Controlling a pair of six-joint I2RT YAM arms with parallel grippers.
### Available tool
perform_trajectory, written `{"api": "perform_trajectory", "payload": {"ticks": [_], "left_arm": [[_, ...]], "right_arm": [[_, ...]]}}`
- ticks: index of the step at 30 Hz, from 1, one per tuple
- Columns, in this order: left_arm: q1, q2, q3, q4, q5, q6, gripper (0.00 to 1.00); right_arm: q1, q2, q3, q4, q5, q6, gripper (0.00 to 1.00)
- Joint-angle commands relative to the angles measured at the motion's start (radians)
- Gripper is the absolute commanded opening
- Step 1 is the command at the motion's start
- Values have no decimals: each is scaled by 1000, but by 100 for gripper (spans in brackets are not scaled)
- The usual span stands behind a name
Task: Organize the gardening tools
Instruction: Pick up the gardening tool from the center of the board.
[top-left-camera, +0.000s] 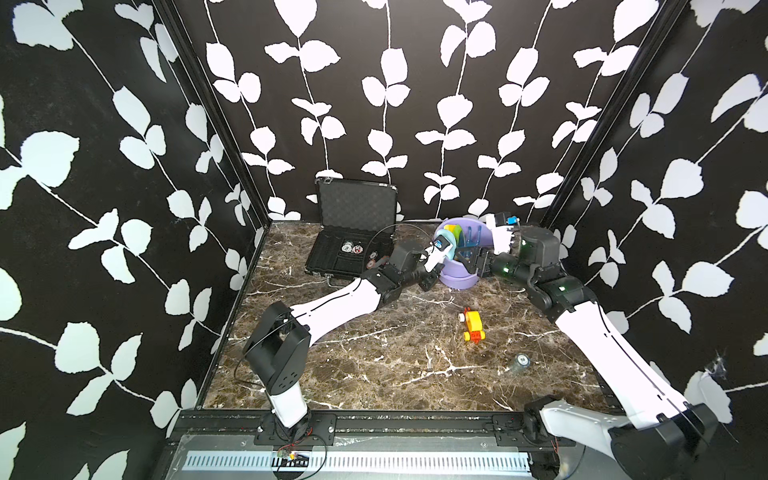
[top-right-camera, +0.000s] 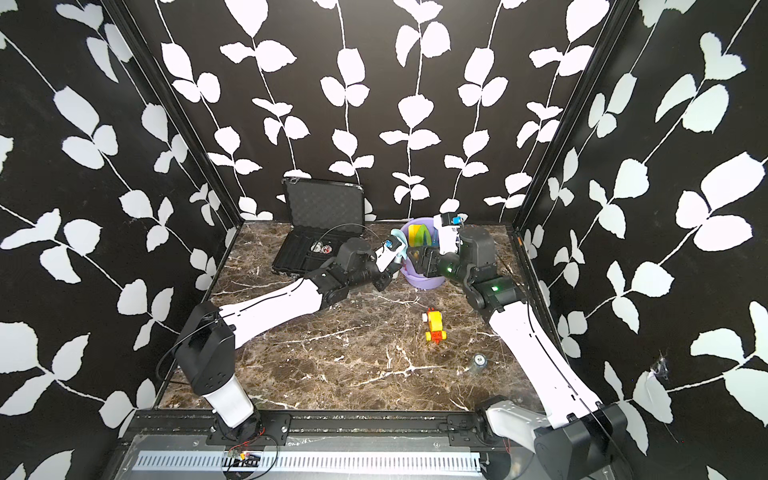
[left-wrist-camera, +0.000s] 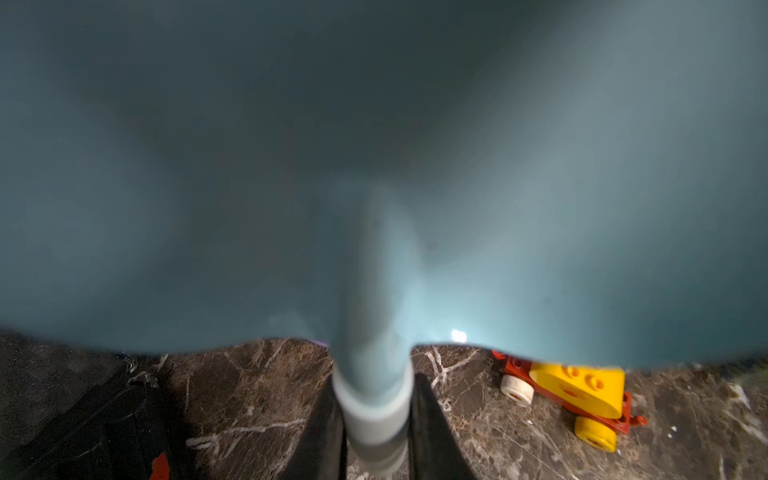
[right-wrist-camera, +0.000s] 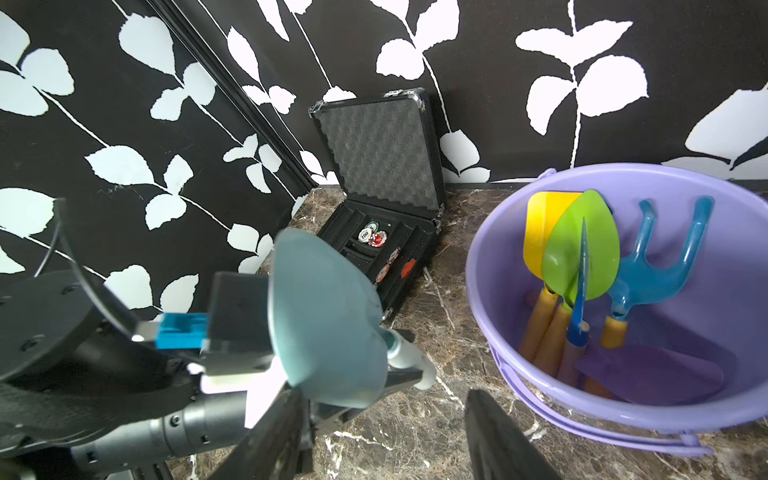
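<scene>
My left gripper (left-wrist-camera: 374, 419) is shut on the pale handle of a light-blue shovel (left-wrist-camera: 374, 208), whose blade fills the left wrist view. In both top views that shovel (top-left-camera: 445, 243) (top-right-camera: 400, 243) hangs at the near-left rim of a purple bucket (top-left-camera: 457, 282). In the bucket (right-wrist-camera: 478, 266) stand a yellow shovel (right-wrist-camera: 540, 224), a green shovel (right-wrist-camera: 582, 257), an edge-on blue shovel (right-wrist-camera: 579, 291) and a blue fork (right-wrist-camera: 665, 266); a purple shovel (right-wrist-camera: 652, 374) lies at the bottom. My right gripper (right-wrist-camera: 386, 436) is open beside the bucket, facing the held shovel (right-wrist-camera: 324, 324), with nothing between its fingers.
An open black case (top-left-camera: 357, 208) holding round chips (top-left-camera: 351, 248) stands at the back left against the wall. A yellow-and-red toy vehicle (top-left-camera: 473, 326) sits mid-table, and a small clear cylinder (top-left-camera: 521, 361) lies nearer the front right. The bucket is close to the back wall.
</scene>
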Motion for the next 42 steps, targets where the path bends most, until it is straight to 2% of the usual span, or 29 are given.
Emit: {"api": "perform_trajectory", "payload": {"ticks": [1, 13, 27, 30, 37, 40, 42], "left_arm": [[-9, 12, 44, -58, 38, 38, 0], [-9, 26, 103, -130, 40, 66, 0], [-31, 19, 141, -173, 95, 87, 0], [-33, 2, 128, -161, 95, 87, 0], [-34, -11, 110, -114, 96, 72, 0], [-33, -11, 107, -104, 85, 62, 0], [-33, -20, 90, -82, 87, 52, 7]], "right_arm": [[20, 21, 55, -17, 65, -54, 61], [29, 64, 151, -62, 145, -98, 49], [34, 116, 150, -73, 148, -124, 36], [34, 121, 148, -77, 147, -128, 29], [37, 129, 173, -97, 152, -134, 0], [37, 122, 188, -99, 189, -152, 0], [36, 123, 203, -103, 220, -170, 0]]}}
